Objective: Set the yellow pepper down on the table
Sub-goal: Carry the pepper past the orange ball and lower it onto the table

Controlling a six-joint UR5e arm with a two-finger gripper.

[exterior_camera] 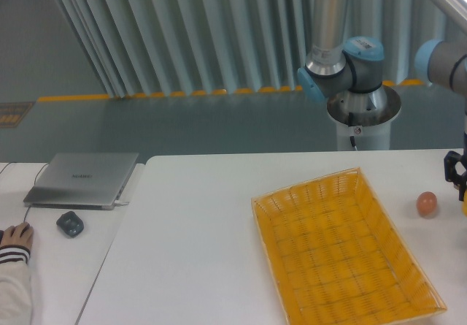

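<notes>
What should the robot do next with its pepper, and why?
Probably carry it further right. The end effector sits at the frame's right edge, right of the basket and the orange ball, above the white table. Only a sliver of the yellow pepper shows.

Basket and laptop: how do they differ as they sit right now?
The basket is yellow-orange, woven and open-topped with raised walls; the laptop is grey, smooth, flat and shut. The basket lies on the table's right half with nothing in it; the laptop lies at the far left, with a small dark mouse in front of it. Both are rectangular and set at an angle.
</notes>
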